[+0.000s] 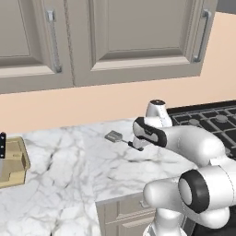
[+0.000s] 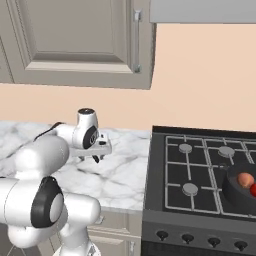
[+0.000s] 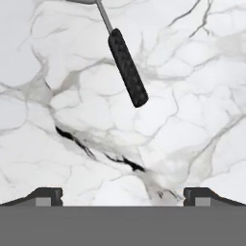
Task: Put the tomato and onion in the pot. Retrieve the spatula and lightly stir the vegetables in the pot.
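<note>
The spatula point(image 1: 114, 136) lies flat on the marble counter, its silver head to the left and its black handle point(image 3: 127, 67) running toward my hand. My gripper point(image 3: 123, 197) hovers just over the counter, open, with nothing between the fingers; the handle's end lies a little ahead of the fingertips. The same gripper point(image 1: 137, 145) hangs at the handle end of the spatula. At the far right, the dark pot point(image 2: 235, 192) sits on a front burner, with the onion point(image 2: 244, 180) and the red tomato point(image 2: 253, 189) inside it.
A black gas stove point(image 2: 195, 175) adjoins the counter on the right. A wooden knife block point(image 1: 13, 162) stands at the counter's left end. Wall cabinets point(image 1: 115, 37) hang above. The counter's front edge point(image 1: 120, 196) runs close beneath my arm.
</note>
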